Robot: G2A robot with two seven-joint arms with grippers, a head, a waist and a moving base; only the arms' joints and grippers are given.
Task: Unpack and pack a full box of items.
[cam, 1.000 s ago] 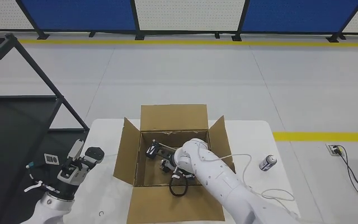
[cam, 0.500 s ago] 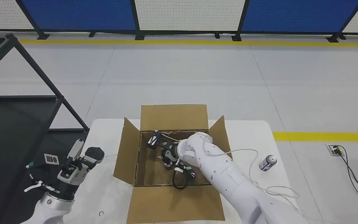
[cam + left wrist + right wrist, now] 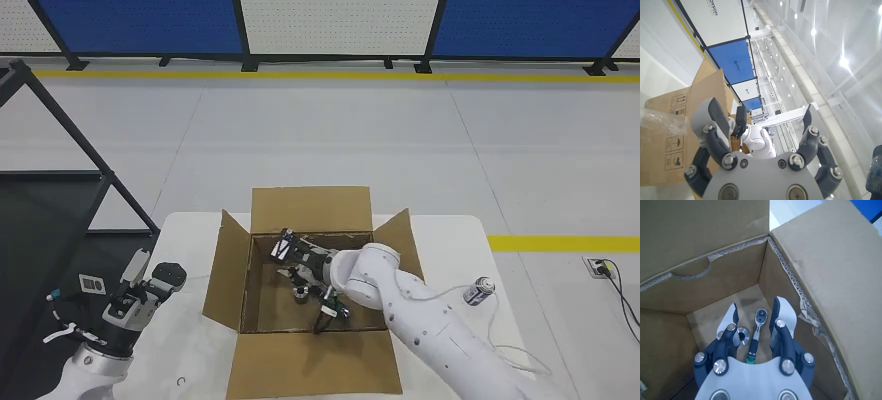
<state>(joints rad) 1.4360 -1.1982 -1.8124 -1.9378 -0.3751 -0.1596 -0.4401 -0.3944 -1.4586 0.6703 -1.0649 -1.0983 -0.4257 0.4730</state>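
At the far left of the top view, a black metal rack [image 3: 60, 130] stands on the floor beside a white tabletop [image 3: 190, 345]. The left arm sits at the lower left of that view, well apart from the box. In its wrist view the left gripper [image 3: 762, 108] points up toward the ceiling. Its fingers [image 3: 718, 113] are spread wide with nothing between them. A crumpled piece of clear plastic film [image 3: 659, 117] shows at the left edge of that picture, against the box's printed outer wall.

In the middle of the tabletop stands a brown cardboard box [image 3: 310, 215] with all four flaps folded outward. The raised flaps and tall walls hem in whatever lies inside.

The right arm comes in from the lower right of the top view, bends over the box's right wall and dips its wrist inside. In its wrist view the right gripper [image 3: 756, 306] hangs above the box floor near a corner, fingers partly apart and holding nothing. A silver ratchet wrench with a green and black handle [image 3: 761, 316] lies on the floor directly between them. A round silver metal disc with a centre hole [image 3: 742, 335] lies just beside the wrench, partly behind one finger.

To the right of the box, apart from it, a small dark can with a pale end [image 3: 479, 291] lies on the tabletop.
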